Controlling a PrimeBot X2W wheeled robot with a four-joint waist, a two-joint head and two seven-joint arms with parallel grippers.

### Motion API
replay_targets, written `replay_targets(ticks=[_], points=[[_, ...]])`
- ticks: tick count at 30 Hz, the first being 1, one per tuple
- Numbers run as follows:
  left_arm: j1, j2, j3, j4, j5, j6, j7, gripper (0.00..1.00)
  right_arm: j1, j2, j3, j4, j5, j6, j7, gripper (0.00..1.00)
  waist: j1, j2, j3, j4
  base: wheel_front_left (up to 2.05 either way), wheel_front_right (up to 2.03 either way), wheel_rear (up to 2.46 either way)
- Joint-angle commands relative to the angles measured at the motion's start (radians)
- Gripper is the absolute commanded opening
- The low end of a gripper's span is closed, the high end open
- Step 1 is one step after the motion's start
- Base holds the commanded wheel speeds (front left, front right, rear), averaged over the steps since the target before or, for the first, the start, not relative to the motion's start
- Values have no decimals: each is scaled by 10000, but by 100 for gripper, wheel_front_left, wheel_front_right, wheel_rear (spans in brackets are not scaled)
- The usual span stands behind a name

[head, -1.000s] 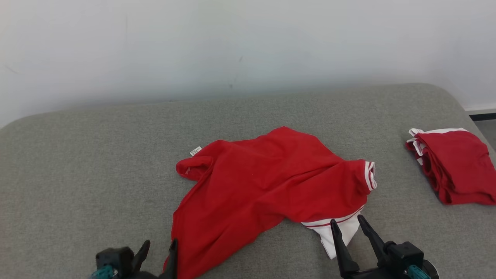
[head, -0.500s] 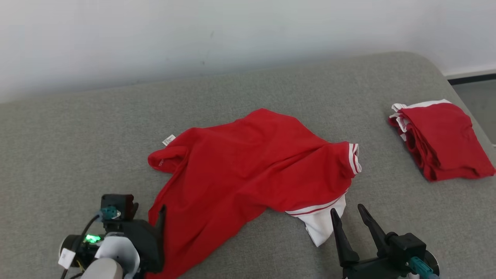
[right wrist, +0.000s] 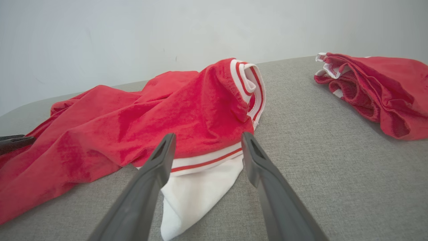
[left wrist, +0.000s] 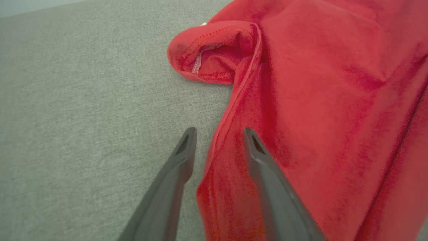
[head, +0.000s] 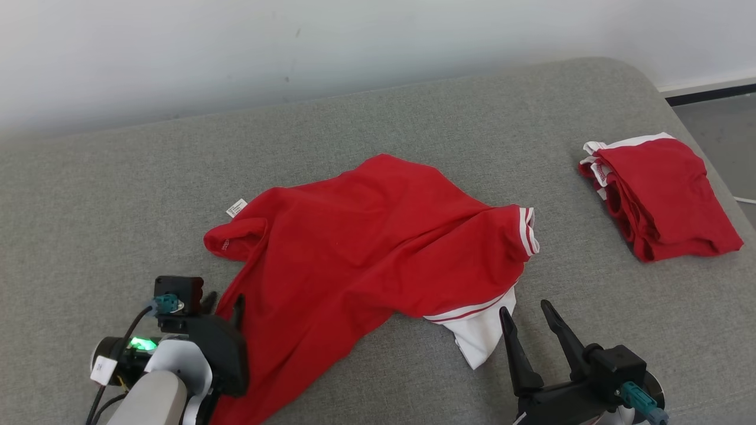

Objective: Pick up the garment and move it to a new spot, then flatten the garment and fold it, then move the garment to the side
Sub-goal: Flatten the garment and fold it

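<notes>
My left pincer [head: 224, 301] now reaches further up over the near-left hem of the red garment [head: 366, 236] than it did a second ago; its wrist view shows the fingers [left wrist: 257, 157] starting to close, straddling that hem with nothing pinched yet. My right pincer [head: 524, 309] holds as before, spread wide, tips just short of the white flap [head: 481, 339]. The whole head picture has slid, so that is the camera moving; I judge the garment itself has not moved and lies crumpled mid-way across the grey cushion [head: 118, 177]. For the task, I read this as the left side lined up for a grab and the lift not begun.

Counted:
- two pincers, both empty
- one loose garment
- one white label [head: 236, 208] at its far-left corner
- one folded red stack [head: 661, 195] well apart to the right; its layers I cannot count
</notes>
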State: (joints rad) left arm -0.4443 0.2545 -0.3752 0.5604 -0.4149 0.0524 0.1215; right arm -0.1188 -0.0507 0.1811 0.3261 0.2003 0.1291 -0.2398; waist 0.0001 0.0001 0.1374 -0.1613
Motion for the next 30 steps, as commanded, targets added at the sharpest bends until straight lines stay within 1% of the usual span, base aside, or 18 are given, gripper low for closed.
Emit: replay_targets(ticks=[1,4,8,15,17,23,25,27,30], points=[[-109,-55,-23,96,-37,-80,-71,0,-30,7,12,35,42,25,-71,100,-1,-1,-2,-1,0,0,0],[-268,-100,-28,233,-84,-170,-286,0,-35,7,-13,75,45,25,-85,100,-1,-1,-13,12,0,0,0],[-442,-220,124,367,-245,-137,-680,0,-14,7,-75,92,2,25,-110,100,-1,-1,-24,62,0,0,0],[-847,-360,1210,662,-1097,131,-1800,0,-103,7,13,56,-48,25,-129,100,-1,-1,115,117,0,0,0],[-1086,-241,1583,874,-1270,219,-2196,0,-172,7,65,31,-83,25,-86,100,-1,-1,251,99,0,0,0],[-1637,-8,2128,1369,-1625,172,-2873,0,-241,7,141,-64,-218,25,-8,100,-1,-1,540,-16,0,0,0],[-1784,-55,2385,1551,-1866,162,-2988,0,-283,-4,195,-117,-269,25,37,100,-1,-1,632,-82,0,0,0],[-1959,64,2517,1771,-1963,110,-3073,0,-316,-25,248,-177,-289,25,75,100,-1,-1,718,-153,0,0,0],[-2186,70,2768,2079,-2213,73,-3249,0,-349,-72,308,-264,-324,25,136,100,-1,-1,805,-261,0,0,0]])
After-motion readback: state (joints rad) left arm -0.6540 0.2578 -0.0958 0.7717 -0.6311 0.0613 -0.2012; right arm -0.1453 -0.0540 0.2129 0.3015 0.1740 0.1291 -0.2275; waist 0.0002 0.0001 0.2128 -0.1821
